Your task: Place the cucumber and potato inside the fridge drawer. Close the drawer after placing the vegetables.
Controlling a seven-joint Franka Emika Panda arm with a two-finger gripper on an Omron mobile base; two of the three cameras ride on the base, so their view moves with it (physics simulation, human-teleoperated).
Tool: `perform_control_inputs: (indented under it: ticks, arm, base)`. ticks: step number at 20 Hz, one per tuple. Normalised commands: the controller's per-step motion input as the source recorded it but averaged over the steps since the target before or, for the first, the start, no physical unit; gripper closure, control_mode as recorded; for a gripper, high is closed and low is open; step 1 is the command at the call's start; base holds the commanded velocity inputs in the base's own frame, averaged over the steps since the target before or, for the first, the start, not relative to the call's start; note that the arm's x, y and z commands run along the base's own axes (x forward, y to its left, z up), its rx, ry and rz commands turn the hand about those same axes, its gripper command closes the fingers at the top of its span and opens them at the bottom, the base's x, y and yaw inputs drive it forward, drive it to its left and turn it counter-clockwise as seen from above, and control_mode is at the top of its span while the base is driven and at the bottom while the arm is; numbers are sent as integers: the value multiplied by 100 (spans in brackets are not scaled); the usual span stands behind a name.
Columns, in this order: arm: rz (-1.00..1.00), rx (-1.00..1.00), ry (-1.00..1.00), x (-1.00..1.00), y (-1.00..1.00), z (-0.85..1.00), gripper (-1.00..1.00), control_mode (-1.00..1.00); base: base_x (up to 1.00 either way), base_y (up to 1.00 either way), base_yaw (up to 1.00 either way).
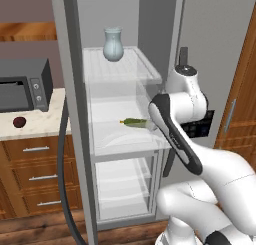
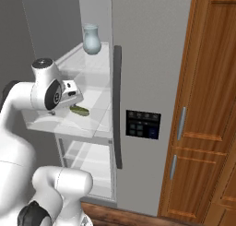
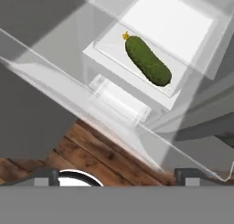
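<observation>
The cucumber (image 3: 147, 61) already lies inside the fridge drawer (image 1: 107, 139), flat on its pale floor with the yellowish tip toward the left side, touching nothing else, so that half of the loading looks done. The potato (image 1: 19, 121) is not yet moved: it sits well apart on the light counter (image 1: 45, 121) to the left of the fridge, just in front of the dark microwave (image 1: 22, 84). The drawer stands pulled out from the grey fridge body, its translucent front wall forward of the shelf line, so closing it is also left to do. The gripper (image 3: 116, 175) hangs above and in front of the drawer with its jaws spread wide and nothing between them; my reading is that the arm is free to go for the potato, which probably calls for a swing or a drive leftward. Above the drawer a ribbed white shelf (image 1: 120, 64) carries a pale blue-grey vase (image 1: 113, 45). Below the counter are wooden drawers with metal handles (image 1: 37, 176), the floor (image 1: 50, 231) is dark wood planks, and to the right of the fridge stand tall wooden cabinet doors (image 2: 203, 105).
</observation>
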Motion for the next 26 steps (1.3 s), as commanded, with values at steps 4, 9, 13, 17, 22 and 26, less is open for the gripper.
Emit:
perform_control_inputs:
  ticks: [4, 9, 13, 17, 22, 26]
  arm:
    - [-13, 10, 0, -18, -45, -6, -100, -100]
    - [0, 0, 0, 0, 0, 0, -100, 100]
    - [0, 0, 0, 0, 0, 0, -100, 100]
    - [0, 0, 0, 0, 0, 0, -100, 100]
    - [0, 0, 0, 0, 0, 0, -100, 100]
    - [0, 0, 0, 0, 0, 0, -100, 100]
  base:
    - [0, 0, 0]
    - [-100, -31, -4]
    - [-100, 11, 0]
    - [-100, 94, 0]
    - [-88, 100, 1]
    - [-36, 100, 0]
